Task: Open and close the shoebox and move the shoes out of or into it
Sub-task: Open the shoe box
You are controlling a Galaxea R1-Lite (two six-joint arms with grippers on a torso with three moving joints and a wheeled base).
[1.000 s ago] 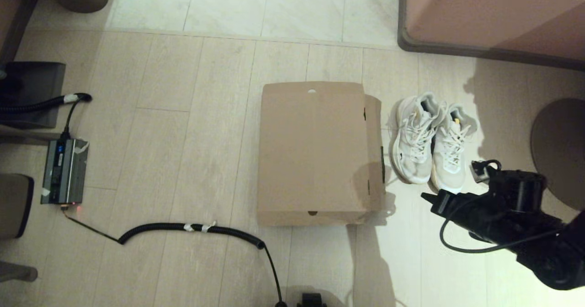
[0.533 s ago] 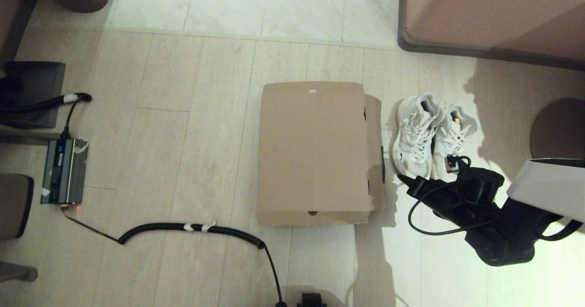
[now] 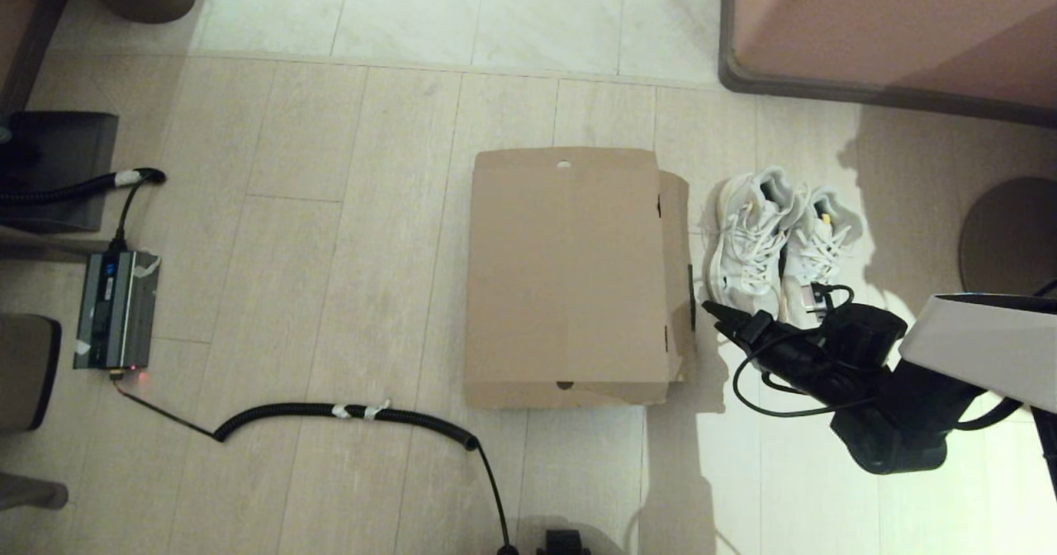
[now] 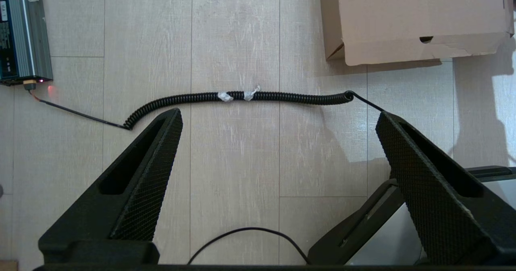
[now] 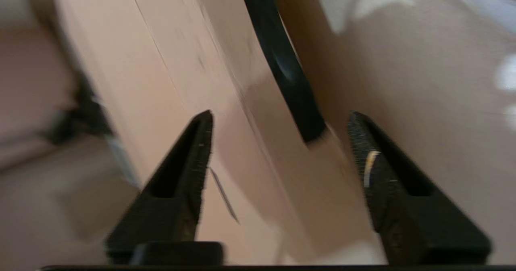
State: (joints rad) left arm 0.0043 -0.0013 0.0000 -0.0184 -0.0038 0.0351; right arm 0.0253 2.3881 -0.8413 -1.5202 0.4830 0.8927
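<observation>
The right gripper [image 3: 717, 311] reaches low over the floor [image 3: 347, 291], its tip just beside the right side of the shoebox [image 3: 570, 274], near the strip of black tape [image 5: 288, 73] there. Its fingers [image 5: 185, 170] are spread wide and hold nothing, with the box's side wall facing them. The shoebox lies closed on the floor, lid flap down. The shoes [image 3: 780, 245] stand side by side on the floor just right of the box, outside it, partly behind the right arm. The left gripper [image 4: 278, 117] hangs parked above the floor, fingers wide apart and empty, over a coiled black cable [image 4: 242, 97] that leads to a grey power unit [image 3: 116, 307].
</observation>
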